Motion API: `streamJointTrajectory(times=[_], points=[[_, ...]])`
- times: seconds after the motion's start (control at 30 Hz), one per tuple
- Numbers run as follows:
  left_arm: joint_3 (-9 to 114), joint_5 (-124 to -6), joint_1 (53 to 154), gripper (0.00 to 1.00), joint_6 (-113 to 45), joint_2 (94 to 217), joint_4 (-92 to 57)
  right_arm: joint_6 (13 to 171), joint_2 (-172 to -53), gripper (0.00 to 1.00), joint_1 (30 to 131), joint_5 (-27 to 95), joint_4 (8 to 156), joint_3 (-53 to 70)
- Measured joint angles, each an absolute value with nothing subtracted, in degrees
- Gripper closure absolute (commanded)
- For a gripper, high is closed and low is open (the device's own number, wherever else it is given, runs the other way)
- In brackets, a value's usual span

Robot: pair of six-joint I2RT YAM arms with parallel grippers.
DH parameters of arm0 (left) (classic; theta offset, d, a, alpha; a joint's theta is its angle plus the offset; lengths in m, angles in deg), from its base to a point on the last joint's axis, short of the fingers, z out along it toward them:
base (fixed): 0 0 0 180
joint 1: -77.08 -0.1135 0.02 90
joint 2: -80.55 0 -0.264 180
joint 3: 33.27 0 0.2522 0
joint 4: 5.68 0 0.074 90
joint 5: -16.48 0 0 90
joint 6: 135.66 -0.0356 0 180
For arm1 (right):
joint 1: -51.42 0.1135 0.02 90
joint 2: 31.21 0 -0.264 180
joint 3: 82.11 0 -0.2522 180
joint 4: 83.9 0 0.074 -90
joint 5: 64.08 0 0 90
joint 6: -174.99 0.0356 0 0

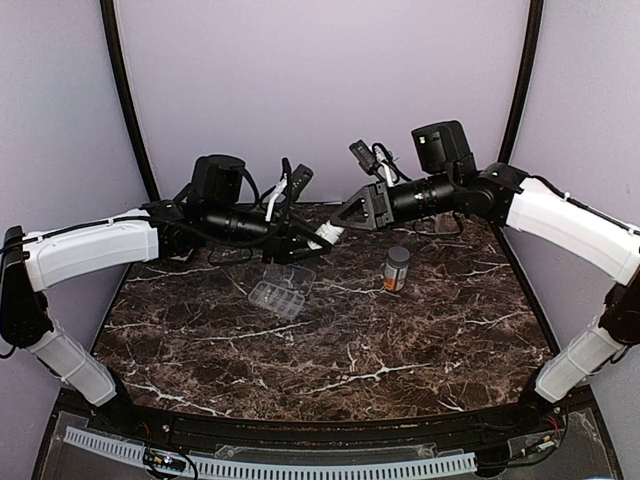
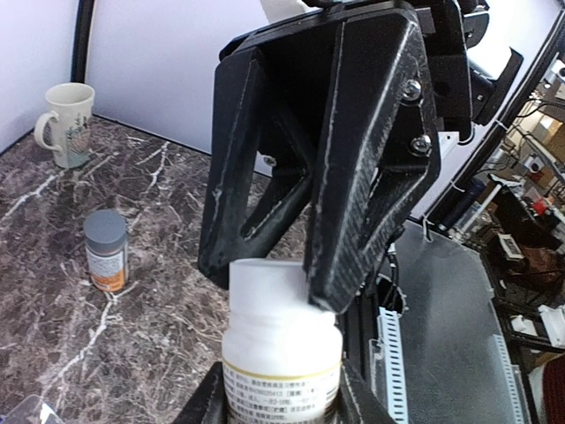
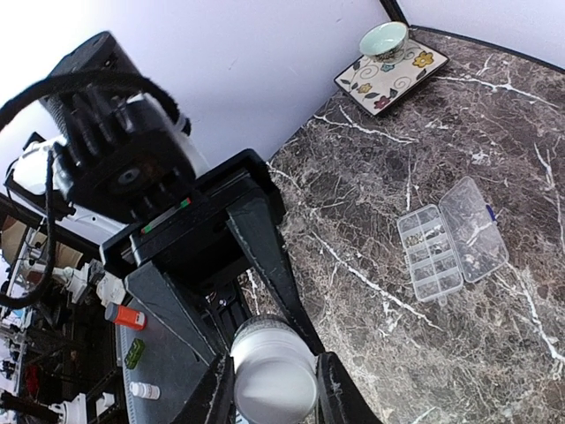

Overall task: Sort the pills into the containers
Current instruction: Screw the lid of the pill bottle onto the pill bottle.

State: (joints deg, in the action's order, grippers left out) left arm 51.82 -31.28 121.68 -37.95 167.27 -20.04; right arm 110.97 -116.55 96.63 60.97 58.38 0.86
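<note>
The clear-plastic organizer box (image 1: 278,296) lies flat on the dark marble table (image 1: 400,350), left of the middle and in the table's far half. It stands open: its hinged clear lid (image 3: 474,231) is tilted back and slants up from the base, joined along one long edge. The base is split into two rows of little compartments. Several hold small pale pieces (image 3: 422,237), too tiny to identify with certainty as pills.
</note>
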Motion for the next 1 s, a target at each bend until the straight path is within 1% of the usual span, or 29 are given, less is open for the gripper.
streamJointTrajectory(times=[0.2,0.63,0.83,1.0], points=[[51.84,-41.94,123.95,1.00,-41.34,165.91,-20.33,112.52,-118.36,1.00,96.63,57.60,55.38,-2.94],[52.91,-74.23,133.50,1.00,-52.07,166.46,-22.05,116.13,-123.04,1.00,96.63,51.20,46.38,-10.57],[52.91,-86.53,136.87,1.00,-57.54,168.30,-19.93,117.59,-124.35,1.00,96.63,49.01,44.52,-12.23],[52.94,-99.03,140.25,1.00,-62.83,171.22,-15.67,119.23,-125.05,1.00,96.56,47.02,43.84,-12.80]])
